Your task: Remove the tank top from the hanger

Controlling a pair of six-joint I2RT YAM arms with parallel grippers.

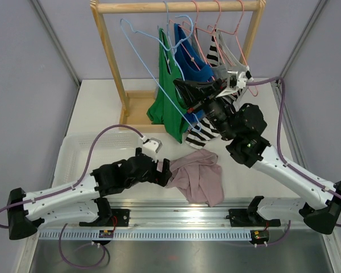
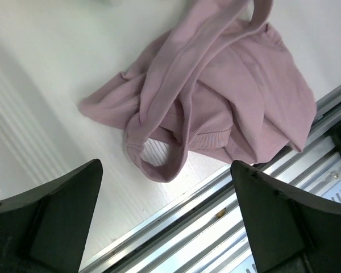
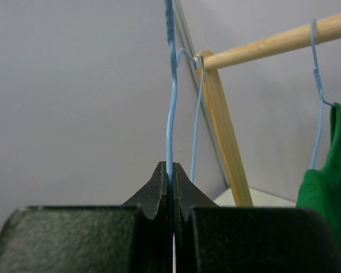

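Note:
A pink tank top (image 1: 199, 177) lies crumpled on the white table near the front edge, off any hanger; it also shows in the left wrist view (image 2: 227, 96). My left gripper (image 1: 162, 170) is open and empty, just left of it, its fingers (image 2: 51, 222) spread above the garment's hem (image 2: 159, 170). My right gripper (image 1: 183, 91) is raised by the rack and shut on the wire of a bare light blue hanger (image 1: 125, 23). In the right wrist view, that wire (image 3: 170, 114) rises from between my closed fingertips (image 3: 170, 170).
A wooden rack (image 1: 111, 62) stands at the back with green (image 1: 169, 96), blue (image 1: 192, 62) and striped (image 1: 203, 132) tops on hangers. Its rail (image 3: 273, 40) shows in the right wrist view. A clear bin (image 1: 79, 149) sits at left. An aluminium rail (image 1: 182, 213) runs along the front edge.

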